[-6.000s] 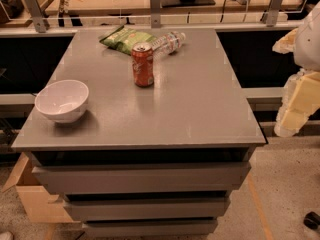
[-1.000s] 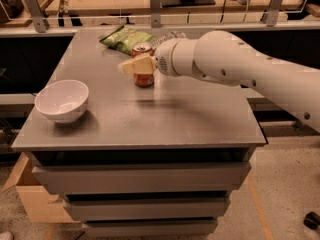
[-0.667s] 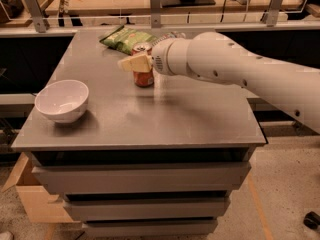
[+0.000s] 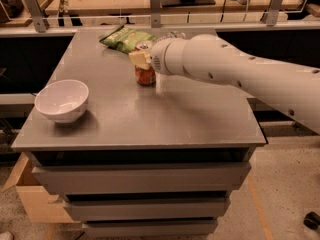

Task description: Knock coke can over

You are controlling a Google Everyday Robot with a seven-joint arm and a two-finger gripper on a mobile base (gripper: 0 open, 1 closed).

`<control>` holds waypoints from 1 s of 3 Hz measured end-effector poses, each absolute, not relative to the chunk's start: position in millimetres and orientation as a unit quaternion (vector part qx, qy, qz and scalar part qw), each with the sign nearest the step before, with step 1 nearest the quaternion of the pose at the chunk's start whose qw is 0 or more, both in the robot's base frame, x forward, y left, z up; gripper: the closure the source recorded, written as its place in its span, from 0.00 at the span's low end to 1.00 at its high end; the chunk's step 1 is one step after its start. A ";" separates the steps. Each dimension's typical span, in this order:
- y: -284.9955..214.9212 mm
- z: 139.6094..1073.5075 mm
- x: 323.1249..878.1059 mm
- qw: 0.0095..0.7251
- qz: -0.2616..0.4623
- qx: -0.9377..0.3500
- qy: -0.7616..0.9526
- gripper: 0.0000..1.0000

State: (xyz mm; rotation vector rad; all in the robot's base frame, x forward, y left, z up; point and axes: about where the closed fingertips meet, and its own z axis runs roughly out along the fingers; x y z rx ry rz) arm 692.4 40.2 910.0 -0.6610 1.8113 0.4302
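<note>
The coke can (image 4: 145,75), red-orange with a silver top, stands upright on the grey table (image 4: 150,119), towards the back middle. My white arm reaches in from the right. My gripper (image 4: 140,59), with its cream-coloured tip, is against the upper part of the can on its near side and hides the can's middle. The can's lower part and its top rim show.
A white bowl (image 4: 62,100) sits at the table's front left. A green chip bag (image 4: 126,36) and a clear water bottle (image 4: 173,34) lie behind the can. Drawers sit under the tabletop. A cardboard box (image 4: 35,199) stands on the floor at lower left.
Six seconds ago the arm was off to the right of the table; it has swung in to the can. Over the last second the gripper has shifted slightly; the can still stands.
</note>
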 end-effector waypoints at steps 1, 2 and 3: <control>33.8 910.1 691.9 0.554 0.181 -0.273 0.765 0.86; 10.5 912.3 684.1 0.549 0.162 -0.282 0.770 1.00; -14.7 916.9 672.5 0.528 0.134 -0.309 0.779 1.00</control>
